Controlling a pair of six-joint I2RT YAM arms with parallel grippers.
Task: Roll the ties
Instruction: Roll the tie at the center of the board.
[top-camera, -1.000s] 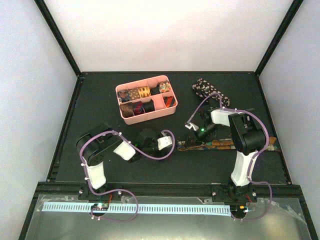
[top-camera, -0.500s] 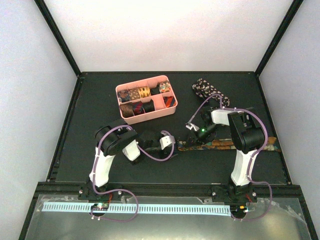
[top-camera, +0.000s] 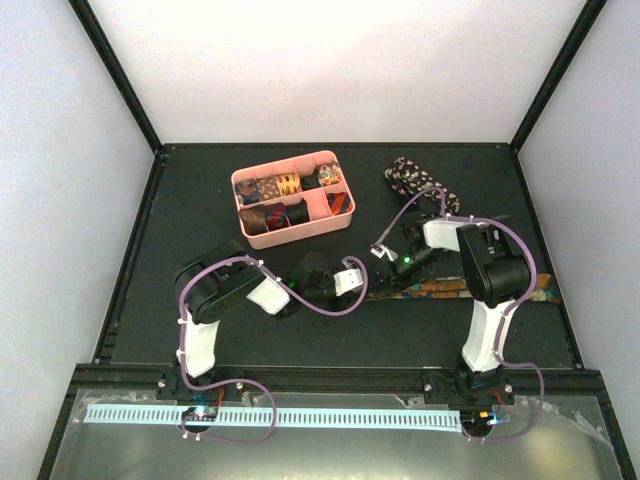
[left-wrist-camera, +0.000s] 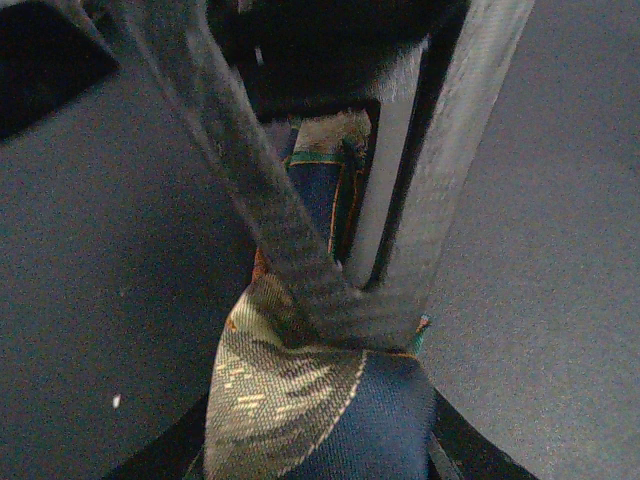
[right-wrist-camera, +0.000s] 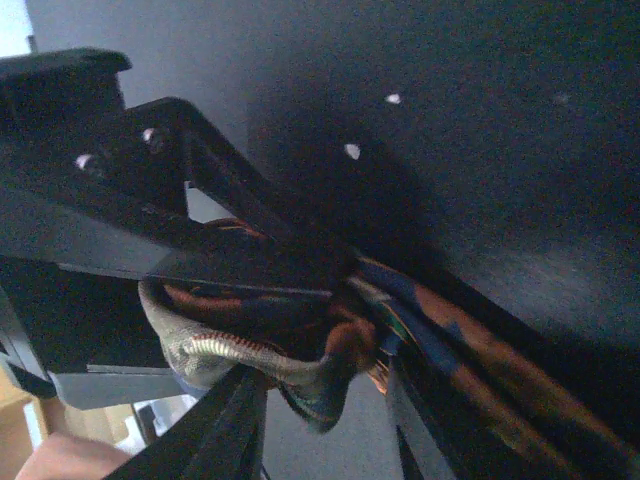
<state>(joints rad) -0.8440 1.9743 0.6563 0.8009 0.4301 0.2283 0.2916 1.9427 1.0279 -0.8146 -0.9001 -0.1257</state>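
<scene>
1. While you read the top external view, note that the patterned tie (top-camera: 455, 289) lies flat, right of centre, with its long axis running left to right across the frame. The left gripper (top-camera: 352, 283) is at the tie's left end, and the right gripper (top-camera: 393, 268) sits just to the right of it on that same end. Both arms are therefore at one end, and the long tail trails toward the right edge. The speckled tie (top-camera: 412, 178) lies apart at upper right. The pink tray (top-camera: 300, 233), holding rolled ties (top-camera: 288, 184), is at upper centre.
2. In the left wrist view, your left gripper (left-wrist-camera: 355, 305) has its fingers pinched together on the patterned tie (left-wrist-camera: 320, 410). Cloth shows between them and bulges toward the bottom of the frame.
3. In the right wrist view, your right gripper (right-wrist-camera: 300, 300) looks clamped on a bunched fold of the patterned tie (right-wrist-camera: 260, 345), while the rest streams off to the lower right. Expect any rolling to travel along that axis, toward the tail.
</scene>
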